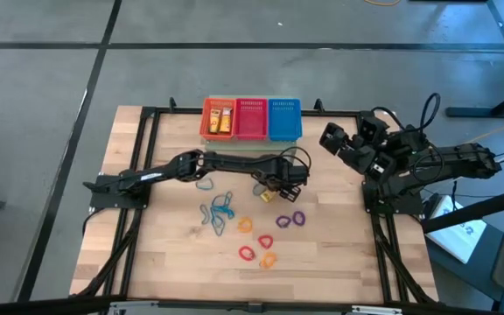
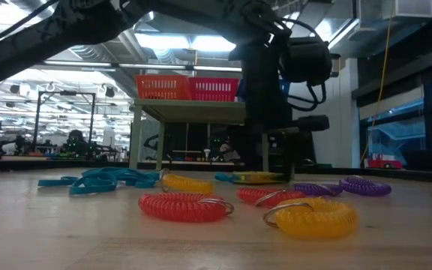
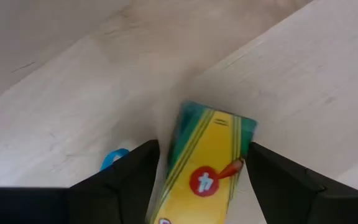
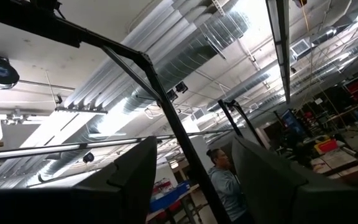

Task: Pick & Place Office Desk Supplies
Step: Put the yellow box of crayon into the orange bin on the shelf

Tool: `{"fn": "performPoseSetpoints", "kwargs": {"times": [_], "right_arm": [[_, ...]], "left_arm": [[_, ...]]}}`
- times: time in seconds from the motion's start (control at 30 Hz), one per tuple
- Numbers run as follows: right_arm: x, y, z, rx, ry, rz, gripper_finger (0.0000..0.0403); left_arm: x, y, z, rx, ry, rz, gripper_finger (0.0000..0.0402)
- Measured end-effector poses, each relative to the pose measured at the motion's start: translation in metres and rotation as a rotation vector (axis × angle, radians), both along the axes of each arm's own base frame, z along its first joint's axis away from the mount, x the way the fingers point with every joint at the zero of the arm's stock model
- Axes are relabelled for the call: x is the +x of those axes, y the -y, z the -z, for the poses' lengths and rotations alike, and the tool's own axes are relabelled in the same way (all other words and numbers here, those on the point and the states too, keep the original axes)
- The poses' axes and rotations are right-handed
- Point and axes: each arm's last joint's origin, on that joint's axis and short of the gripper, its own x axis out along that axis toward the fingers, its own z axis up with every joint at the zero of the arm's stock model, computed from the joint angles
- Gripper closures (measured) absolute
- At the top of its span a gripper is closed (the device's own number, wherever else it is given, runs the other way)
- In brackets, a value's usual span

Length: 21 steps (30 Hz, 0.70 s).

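Low view, nearest the camera: a yellow coil (image 2: pixel 311 217) is lying right of centre on the bench (image 2: pixel 51 232), a red coil (image 2: pixel 184 206) just left of it. Behind them, purple coils (image 2: pixel 364 185) are sitting at the right, a blue tangle of loops (image 2: pixel 100 180) at the left.

Mid-bench: the left claw (image 3: pixel 197 168) is reaching down at frame centre, fingers apart and straddling a small yellow crayon box (image 3: pixel 202 167); whether the fingers are touching it I cannot tell. Box is lying flat on the wood, in the high view just below the claw (image 1: pixel 274 186), upper centre of the loop scatter. A blue loop (image 3: pixel 114 158) is showing beside one finger in the left wrist view.

Far edge, top centre of the high view: orange basket (image 1: pixel 219 118) holding yellow blocks, red basket (image 1: pixel 251 118), blue basket (image 1: pixel 284 118) in a row, touching.

Right claw (image 1: pixel 332 140) is parked at the upper right, raised, fingers apart and holding nothing.
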Motion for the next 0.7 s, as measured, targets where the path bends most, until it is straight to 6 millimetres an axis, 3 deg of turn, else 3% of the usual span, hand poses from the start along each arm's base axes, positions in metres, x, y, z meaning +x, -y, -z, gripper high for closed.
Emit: {"fn": "performPoseSetpoints", "kwargs": {"times": [0.7], "right_arm": [[0.0015, 0.0, 0.0021, -0.007, -0.024, 0.008, 0.019]], "left_arm": [[0.0024, 0.0057, 0.0091, -0.026, -0.014, 0.087, 0.0189]]}}
